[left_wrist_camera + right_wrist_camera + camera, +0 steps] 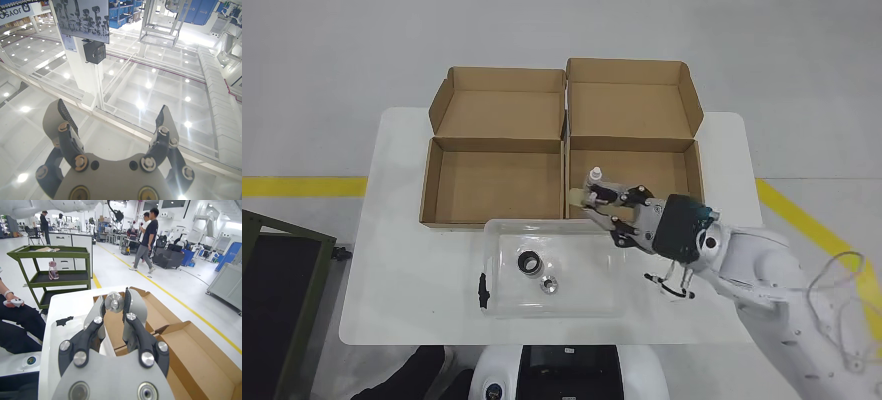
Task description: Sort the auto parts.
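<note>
While the left gripper (111, 103) gapes wide and empty, the right gripper (114, 306) clamps a silver cylindrical metal part (113, 302) above the seven-o'clock corner of the brown cardboard box (654, 172) at the white table's (402, 300) one o'clock.

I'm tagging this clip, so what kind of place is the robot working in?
Likely a robotics lab or factory hall: yellow floor lines, a green cart, and crowded workstations behind.
</note>
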